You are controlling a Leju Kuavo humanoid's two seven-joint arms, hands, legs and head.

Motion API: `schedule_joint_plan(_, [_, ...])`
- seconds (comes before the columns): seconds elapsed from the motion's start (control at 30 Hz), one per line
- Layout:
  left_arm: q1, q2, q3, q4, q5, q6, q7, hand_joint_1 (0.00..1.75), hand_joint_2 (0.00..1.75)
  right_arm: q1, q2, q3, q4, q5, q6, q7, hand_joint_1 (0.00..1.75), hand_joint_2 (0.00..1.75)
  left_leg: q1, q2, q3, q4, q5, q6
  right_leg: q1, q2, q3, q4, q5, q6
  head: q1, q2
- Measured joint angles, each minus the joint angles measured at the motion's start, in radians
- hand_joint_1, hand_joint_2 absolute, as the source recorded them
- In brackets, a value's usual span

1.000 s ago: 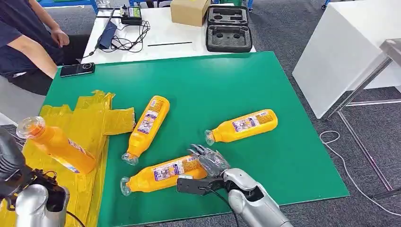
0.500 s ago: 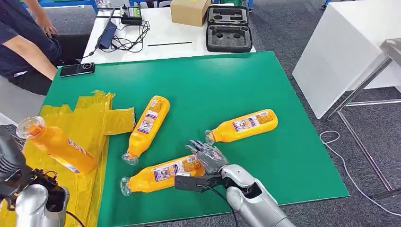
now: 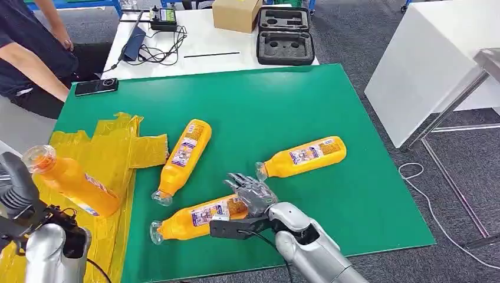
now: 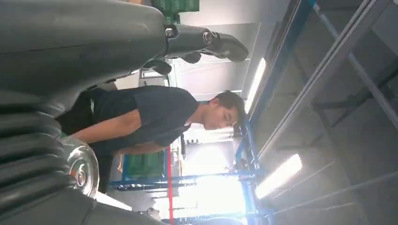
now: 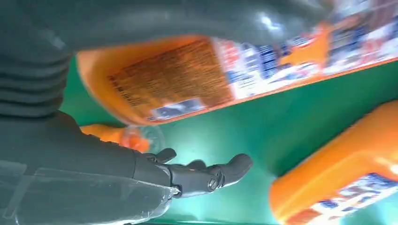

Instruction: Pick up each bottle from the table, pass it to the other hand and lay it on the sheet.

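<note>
Right hand [image 3: 252,194] over the nearest orange bottle [image 3: 200,216], fingers spread, holding nothing.
Left hand [image 3: 15,194] grips another bottle [image 3: 73,184] above the yellow sheet [image 3: 112,147], I think.

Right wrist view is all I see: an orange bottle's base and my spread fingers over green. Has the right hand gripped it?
Observer: No. The right hand reaches over the base of the nearest orange plastic bottle, fingers spread.
Operator: And the left hand?
Observer: The left hand holds a second orange bottle above the crinkled yellow plastic sheet.
Operator: Bottles left on the table?
Observer: Three on the green table: the nearest, a middle bottle beside the sheet, a far bottle.
</note>
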Motion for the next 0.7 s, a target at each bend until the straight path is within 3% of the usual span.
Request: schedule_joint_plan(0.7, [0.002,0.001,-0.018,0.015,0.001,0.01,-0.01,0.0,0.0,-0.106,0.106,0.147,0.219,-0.033,0.023,-0.056,0.0,1.75,0.0,0.0,0.0,0.0,0.0,0.0,0.0,0.0,0.0,0.0,0.0,0.0,0.0,0.0])
